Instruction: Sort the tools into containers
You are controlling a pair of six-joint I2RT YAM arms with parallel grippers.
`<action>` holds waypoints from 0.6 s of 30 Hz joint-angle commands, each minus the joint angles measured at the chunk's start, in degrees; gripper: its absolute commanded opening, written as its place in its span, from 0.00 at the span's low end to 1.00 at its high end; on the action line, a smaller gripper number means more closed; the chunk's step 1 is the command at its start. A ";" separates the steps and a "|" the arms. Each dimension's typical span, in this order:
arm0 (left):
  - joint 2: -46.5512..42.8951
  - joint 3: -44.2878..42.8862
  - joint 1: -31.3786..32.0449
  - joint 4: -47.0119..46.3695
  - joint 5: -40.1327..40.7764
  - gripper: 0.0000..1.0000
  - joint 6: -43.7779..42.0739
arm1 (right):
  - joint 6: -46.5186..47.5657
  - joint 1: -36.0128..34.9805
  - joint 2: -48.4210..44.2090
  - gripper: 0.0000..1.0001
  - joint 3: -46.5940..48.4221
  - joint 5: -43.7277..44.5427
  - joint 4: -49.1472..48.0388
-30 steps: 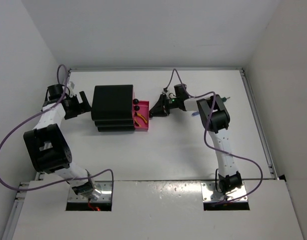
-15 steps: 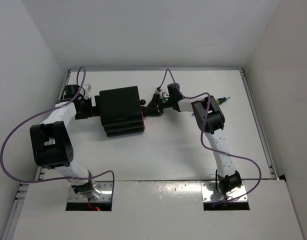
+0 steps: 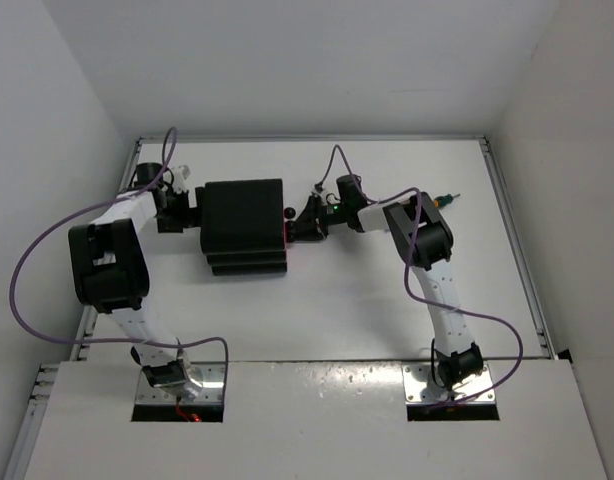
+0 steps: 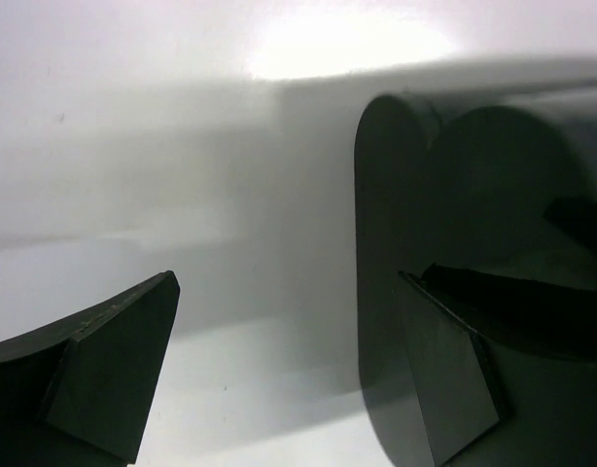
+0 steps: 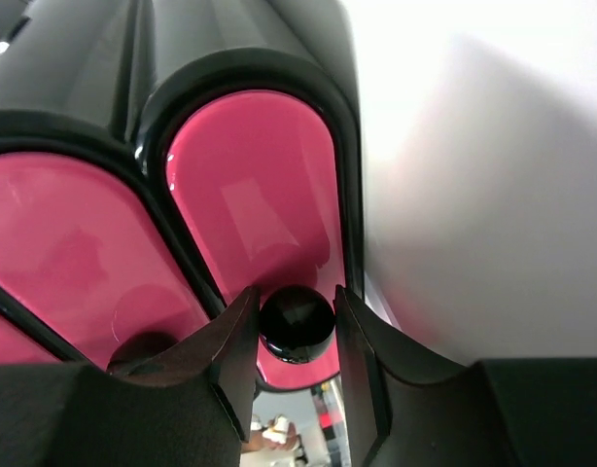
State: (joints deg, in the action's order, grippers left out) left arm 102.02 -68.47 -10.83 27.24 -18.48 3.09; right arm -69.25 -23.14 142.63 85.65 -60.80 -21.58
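The black stepped cabinet (image 3: pixel 245 222) stands at the back middle of the table, with its pink drawers pushed in. In the right wrist view three pink drawer fronts (image 5: pixel 250 185) show. My right gripper (image 3: pixel 303 218) (image 5: pixel 297 336) is shut on the round black knob (image 5: pixel 297 322) of the rightmost front. The knob also shows in the top view (image 3: pixel 289 212). My left gripper (image 3: pixel 179 212) (image 4: pixel 279 379) is open at the cabinet's back side, with one finger (image 4: pixel 454 379) against the black wall (image 4: pixel 425 195). A small greenish tool (image 3: pixel 445 200) lies right of the right arm. The pliers and the purple screwdriver are hidden.
The white table has a raised rail along the back (image 3: pixel 307 138) and along the right side (image 3: pixel 517 250). White walls enclose it on three sides. Purple cables (image 3: pixel 47 240) loop off both arms.
The open pink drawer with the pliers has been pushed shut by my right gripper moving left. My left gripper moved right up to the cabinet's back, and the cabinet shifted slightly right.
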 commanded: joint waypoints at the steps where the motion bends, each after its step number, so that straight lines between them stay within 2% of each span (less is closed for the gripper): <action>1: 0.73 -4.73 1.95 -1.14 -7.09 0.99 0.95 | 1.66 -3.23 -2.88 0.36 -2.59 -2.31 -0.65; 6: 2.66 -7.03 3.10 -0.61 -7.10 0.99 1.47 | 1.67 -3.23 -3.41 0.36 -3.64 -2.31 -0.65; 10: 3.28 -7.65 3.10 -0.61 -5.78 0.99 2.09 | 2.81 -2.62 -5.16 0.45 -4.26 -2.31 -0.65; 14: 0.47 -7.12 1.60 -3.24 -2.88 0.99 4.28 | 7.99 1.77 -9.73 0.50 -7.50 -1.26 3.38; 18: -2.60 -7.12 -0.68 -4.56 -0.51 0.99 5.43 | 12.12 5.73 -13.95 0.50 -8.13 -1.26 8.73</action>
State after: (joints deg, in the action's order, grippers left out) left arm 104.29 -74.41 -10.70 25.80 -19.81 6.11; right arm -62.15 -21.21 134.61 77.49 -62.11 -15.94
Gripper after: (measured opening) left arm 0.990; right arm 0.501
